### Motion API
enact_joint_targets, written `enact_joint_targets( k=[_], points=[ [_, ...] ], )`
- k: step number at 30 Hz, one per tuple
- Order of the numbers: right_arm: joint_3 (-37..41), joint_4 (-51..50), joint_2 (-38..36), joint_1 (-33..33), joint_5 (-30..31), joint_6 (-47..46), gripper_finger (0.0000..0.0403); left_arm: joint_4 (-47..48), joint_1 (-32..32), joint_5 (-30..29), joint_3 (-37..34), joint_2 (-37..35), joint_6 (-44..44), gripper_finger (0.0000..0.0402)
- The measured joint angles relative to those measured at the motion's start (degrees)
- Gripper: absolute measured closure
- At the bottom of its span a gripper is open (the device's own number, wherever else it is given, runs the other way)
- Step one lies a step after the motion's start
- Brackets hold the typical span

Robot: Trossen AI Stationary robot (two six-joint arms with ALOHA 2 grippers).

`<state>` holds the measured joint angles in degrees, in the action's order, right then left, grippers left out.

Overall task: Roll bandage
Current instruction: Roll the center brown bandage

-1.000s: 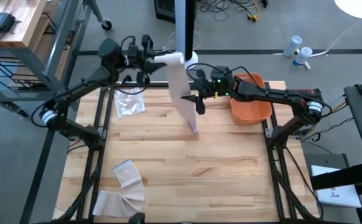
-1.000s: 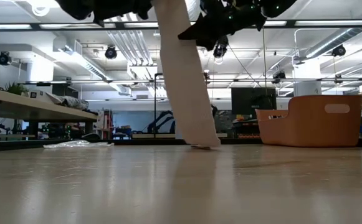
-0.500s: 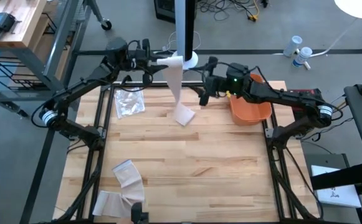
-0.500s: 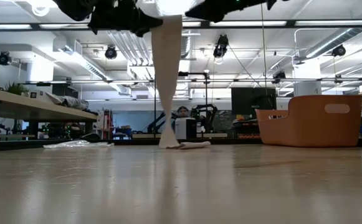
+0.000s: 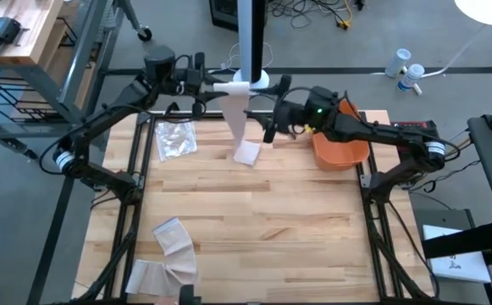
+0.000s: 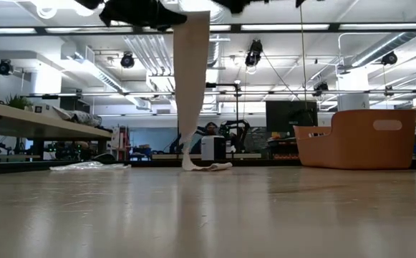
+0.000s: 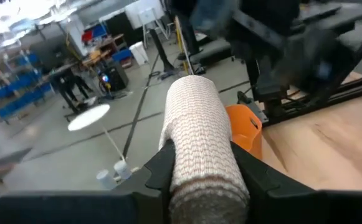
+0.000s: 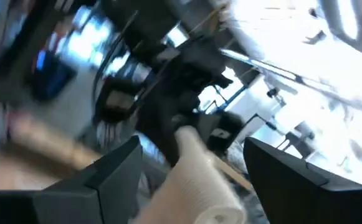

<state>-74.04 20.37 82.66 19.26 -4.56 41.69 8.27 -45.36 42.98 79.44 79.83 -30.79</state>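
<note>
- Swung clear of right tool [image 5: 273, 108] since a second ago: bandage [image 5: 244, 119], tail now bunched on counter [image 5: 254, 220].
- Clamped on the roll: left tool [image 5: 220, 86].
- Spread apart, empty: right tool, badly blurred in its wrist view.

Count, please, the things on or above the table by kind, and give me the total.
Bandage rolls, held up with the tail hanging to the table: 1, the bandage
Orange bins: 1, the orange bin
Clear plastic wrappers: 1, the plastic wrapper
Pale cloth strips near the front edge: 1, the folded cloth strip
Total: 4
</note>
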Motion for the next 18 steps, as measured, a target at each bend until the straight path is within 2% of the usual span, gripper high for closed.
enact_joint_targets(
  k=[3, 8, 14, 18],
  points=[
    [-2.82, -1.41, -1.14, 1.07, -0.42, -9.85, 0.014, 0.33, -0.04, 0.0, 2.98, -0.01, -1.52, 0.0305],
    [-3.33, -5.77, -3.08, 1.14, -3.38, -10.22, 0.0139, 4.02, 0.87, 0.75, 4.95, -1.21, -3.24, 0.0307],
    [-3.22, -16.41, -7.09, -1.55, -2.74, -10.18, 0.0143, 7.84, 8.53, 0.33, 2.48, -4.45, -5.1, 0.0309],
    [-3.19, -23.12, -10.61, -4.89, -3.06, -12.49, 0.0153, 6.9, 15.71, -6.01, -0.11, -6.72, -4.98, 0.0309]
  ],
)
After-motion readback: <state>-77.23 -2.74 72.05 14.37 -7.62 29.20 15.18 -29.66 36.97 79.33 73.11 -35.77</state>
